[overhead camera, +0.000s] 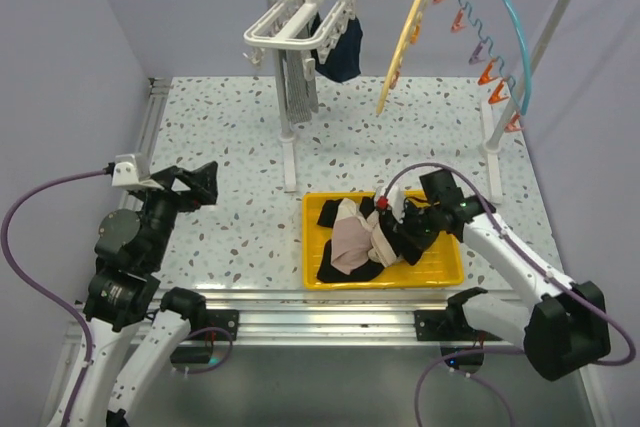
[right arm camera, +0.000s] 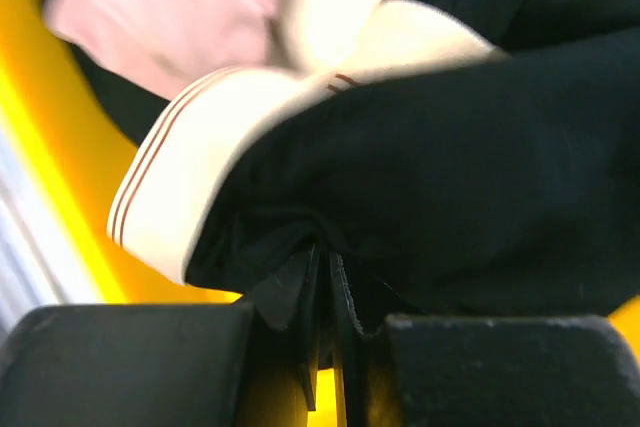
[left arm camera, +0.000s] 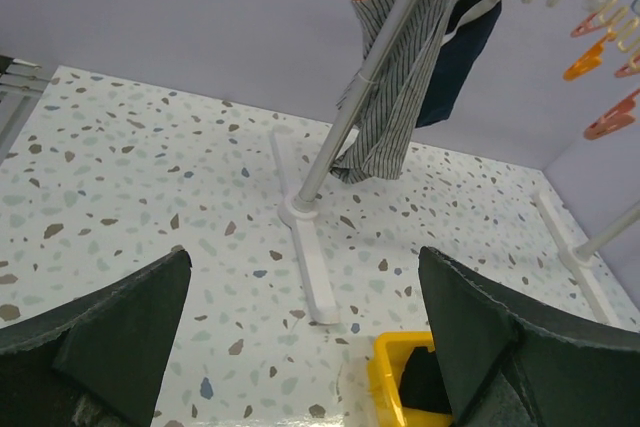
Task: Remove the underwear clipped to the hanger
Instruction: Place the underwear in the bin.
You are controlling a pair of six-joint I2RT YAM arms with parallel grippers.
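At the left edge of the desk point(overhead camera: 220, 137), the left hand point(overhead camera: 197, 185) hovers with its jaws spread wide and nothing between them. Bare speckled surface runs ahead of it to the rack's foot point(overhead camera: 290, 162). Above that foot, two pieces of underwear hang from the white clip hanger point(overhead camera: 300, 9). A grey striped garment point(overhead camera: 300, 87) hangs against the post with its long axis vertical, and a navy garment point(overhead camera: 342, 55) hangs just right of it, also pointing down.

Near the front edge, a yellow tray point(overhead camera: 312, 247) holds a loose heap with a pink garment point(overhead camera: 350, 242) in it. The right hand point(overhead camera: 397, 215) is low in the heap, its jaws almost together, pinching a fold of the black garment point(right arm camera: 450, 177) with the cream waistband point(right arm camera: 230, 147).

To the right, a yellow hanger point(overhead camera: 405, 42) and a blue hanger point(overhead camera: 505, 17) with orange clips crowd the rail near the right post.
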